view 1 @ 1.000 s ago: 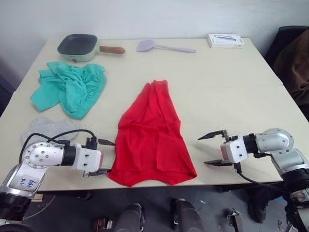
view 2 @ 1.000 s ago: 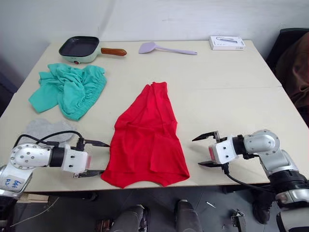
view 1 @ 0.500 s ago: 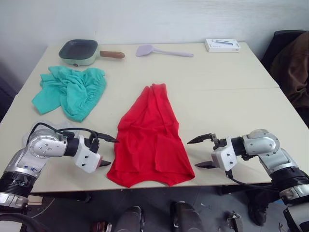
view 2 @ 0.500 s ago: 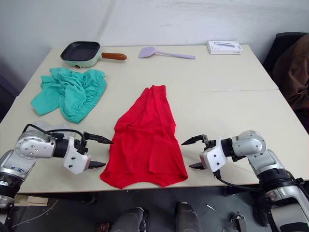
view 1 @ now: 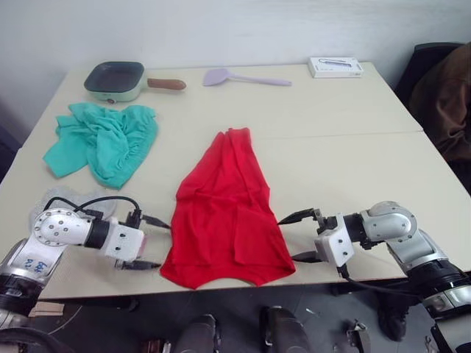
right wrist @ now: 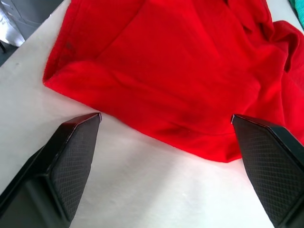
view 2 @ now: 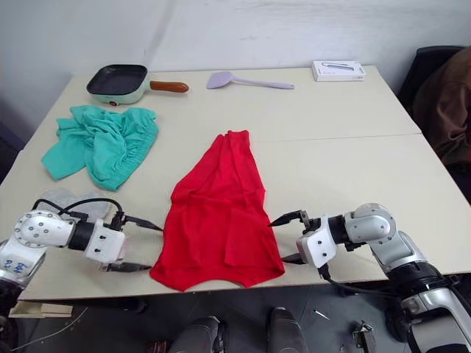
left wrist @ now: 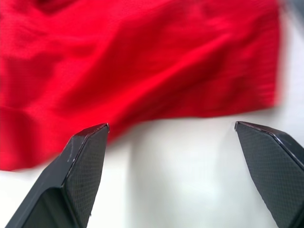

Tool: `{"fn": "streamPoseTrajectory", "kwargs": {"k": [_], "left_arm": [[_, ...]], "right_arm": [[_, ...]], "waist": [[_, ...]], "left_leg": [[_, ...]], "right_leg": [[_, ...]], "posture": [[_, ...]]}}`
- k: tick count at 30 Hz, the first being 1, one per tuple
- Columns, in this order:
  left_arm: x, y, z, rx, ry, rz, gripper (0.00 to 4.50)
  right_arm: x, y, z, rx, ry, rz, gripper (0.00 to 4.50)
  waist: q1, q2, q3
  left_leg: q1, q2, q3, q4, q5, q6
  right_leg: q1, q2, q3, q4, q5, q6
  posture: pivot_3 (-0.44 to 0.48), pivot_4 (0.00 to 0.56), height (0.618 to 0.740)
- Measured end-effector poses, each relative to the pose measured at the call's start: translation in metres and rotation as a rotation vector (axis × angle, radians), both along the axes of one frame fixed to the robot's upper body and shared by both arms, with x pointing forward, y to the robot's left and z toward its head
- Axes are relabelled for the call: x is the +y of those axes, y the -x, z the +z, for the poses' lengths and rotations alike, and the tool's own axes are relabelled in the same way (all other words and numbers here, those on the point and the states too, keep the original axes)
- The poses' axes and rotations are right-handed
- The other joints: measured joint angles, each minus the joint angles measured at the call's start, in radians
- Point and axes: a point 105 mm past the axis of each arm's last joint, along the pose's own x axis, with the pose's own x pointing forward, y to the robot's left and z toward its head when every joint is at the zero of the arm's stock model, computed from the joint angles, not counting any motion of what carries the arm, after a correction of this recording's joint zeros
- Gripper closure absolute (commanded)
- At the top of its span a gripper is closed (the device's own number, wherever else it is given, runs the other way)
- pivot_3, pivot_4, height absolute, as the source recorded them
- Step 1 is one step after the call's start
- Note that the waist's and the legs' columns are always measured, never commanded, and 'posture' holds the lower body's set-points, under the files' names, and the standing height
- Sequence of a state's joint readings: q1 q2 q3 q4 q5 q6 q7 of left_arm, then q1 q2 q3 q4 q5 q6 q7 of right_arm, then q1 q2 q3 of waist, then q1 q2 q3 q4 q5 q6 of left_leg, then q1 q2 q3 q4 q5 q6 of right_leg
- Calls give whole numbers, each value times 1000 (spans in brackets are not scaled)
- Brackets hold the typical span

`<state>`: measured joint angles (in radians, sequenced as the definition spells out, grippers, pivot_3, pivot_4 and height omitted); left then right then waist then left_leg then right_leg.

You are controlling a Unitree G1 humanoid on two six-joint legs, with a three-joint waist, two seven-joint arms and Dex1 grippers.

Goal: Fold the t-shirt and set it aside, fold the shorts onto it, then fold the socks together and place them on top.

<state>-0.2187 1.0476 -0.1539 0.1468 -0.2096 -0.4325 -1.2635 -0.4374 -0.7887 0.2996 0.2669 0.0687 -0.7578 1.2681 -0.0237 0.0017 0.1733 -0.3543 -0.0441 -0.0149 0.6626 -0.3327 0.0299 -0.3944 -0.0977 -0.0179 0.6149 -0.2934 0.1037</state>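
Observation:
The red t-shirt [view 1: 224, 213] lies rumpled in the middle of the table, its hem toward the front edge. My left gripper [view 1: 154, 244] is open just left of the shirt's lower left corner, fingers low over the table. My right gripper [view 1: 288, 239] is open at the lower right corner, with the hem [right wrist: 156, 118] between its fingers' tips in the right wrist view. The teal shorts [view 1: 103, 140] lie bunched at the left. The light-grey socks [view 1: 65, 200] sit below them, partly hidden behind my left arm.
At the back of the table stand a green pan [view 1: 118, 77] with a brown handle, a lilac spatula [view 1: 243, 76] and a white box [view 1: 335, 66]. A dark jacket on a chair [view 1: 445, 95] is at the right. The table's front edge [view 1: 353, 276] runs just below both grippers.
The right gripper has closed in on the shirt's lower right corner, moving left until its tips reach the hem. The left gripper has levelled out. The camera shifted slightly.

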Motion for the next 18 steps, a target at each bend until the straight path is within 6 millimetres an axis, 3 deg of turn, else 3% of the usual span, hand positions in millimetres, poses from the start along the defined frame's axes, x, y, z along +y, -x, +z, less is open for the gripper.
{"fn": "streamPoseTrajectory", "kwargs": {"k": [18], "left_arm": [[-28, -30, 10, -275, -23, -173, 31]], "right_arm": [[2, 0, -1, 48, 1, -15, 0]], "waist": [[24, -1, 0]], "left_leg": [[1, 0, 0, 1, 0, 0]], "right_leg": [[1, 0, 0, -3, 0, 0]], "posture": [[0, 150, 740]]}}
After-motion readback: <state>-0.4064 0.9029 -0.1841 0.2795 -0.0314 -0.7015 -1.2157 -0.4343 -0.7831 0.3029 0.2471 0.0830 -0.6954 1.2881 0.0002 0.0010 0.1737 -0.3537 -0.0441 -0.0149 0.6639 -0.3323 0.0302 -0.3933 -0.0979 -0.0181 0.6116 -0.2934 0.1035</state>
